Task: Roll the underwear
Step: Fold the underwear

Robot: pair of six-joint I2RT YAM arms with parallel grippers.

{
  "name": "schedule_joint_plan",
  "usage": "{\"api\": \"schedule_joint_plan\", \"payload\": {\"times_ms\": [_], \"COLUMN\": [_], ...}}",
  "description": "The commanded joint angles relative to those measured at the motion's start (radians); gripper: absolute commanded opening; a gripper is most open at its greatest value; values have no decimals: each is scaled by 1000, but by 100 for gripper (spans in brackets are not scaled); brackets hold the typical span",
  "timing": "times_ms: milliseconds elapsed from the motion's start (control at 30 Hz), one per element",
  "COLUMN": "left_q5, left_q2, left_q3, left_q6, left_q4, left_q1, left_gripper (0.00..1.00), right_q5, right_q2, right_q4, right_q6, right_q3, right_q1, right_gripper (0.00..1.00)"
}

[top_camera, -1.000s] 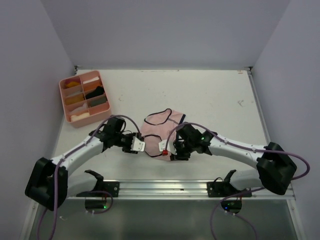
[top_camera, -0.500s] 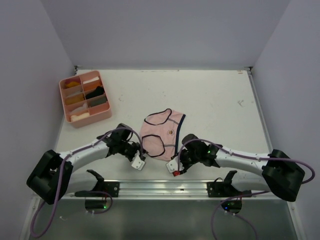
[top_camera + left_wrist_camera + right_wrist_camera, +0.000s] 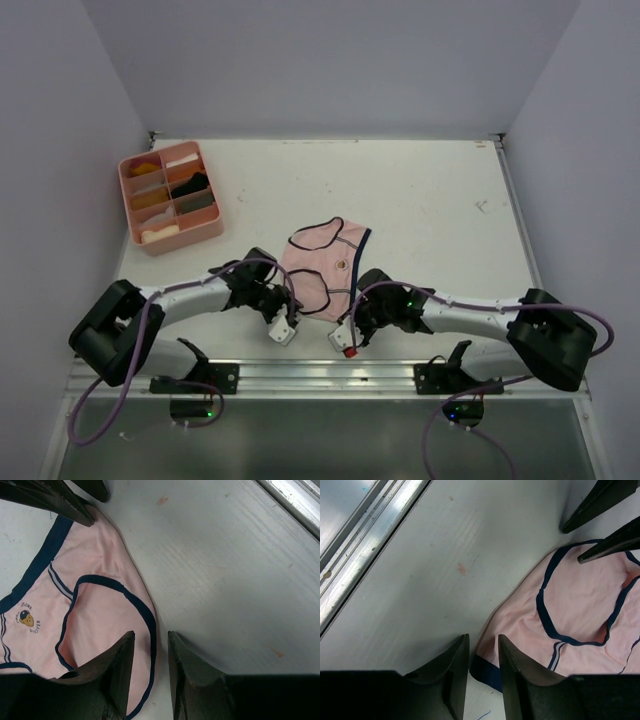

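Cloth that looks this limp and light wants gripping at the dark hem of the pink underwear (image 3: 318,262), where my left end effector (image 3: 150,635) and right end effector (image 3: 483,638) hover narrowly spread.

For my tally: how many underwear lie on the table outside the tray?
1: the pink underwear, flat at front middle of the table. The tray may hide more.

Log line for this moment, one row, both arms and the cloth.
left gripper: open narrowly, tips at near hem | right gripper: open narrowly, tips at near corner | underwear: pink, spread out, not yet rolled
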Motion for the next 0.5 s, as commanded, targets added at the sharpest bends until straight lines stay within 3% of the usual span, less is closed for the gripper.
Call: {"api": "schedule_joint_plan", "payload": {"times_ms": [0, 167, 233, 400, 467], "left_q5": [-30, -56, -68, -78, -64], "left_q2": [20, 51, 71, 65, 50], "left_q3": [23, 42, 61, 71, 78], "left_q6": [25, 49, 62, 73, 61], "left_q4": [39, 17, -9, -63, -128], "left_q1": [-5, -8, -15, -22, -22], "left_gripper": [37, 32, 22, 0, 0], "right_q5": [21, 45, 52, 42, 32], "right_q2": [18, 38, 59, 41, -1], "right_q4": [4, 12, 3, -33, -72], "right_q6": [-49, -44, -40, 8, 29], "right_q3": [13, 24, 37, 59, 64], "right_q1": [3, 3, 3, 3, 3], "right_gripper": [32, 8, 2, 0, 0]}}
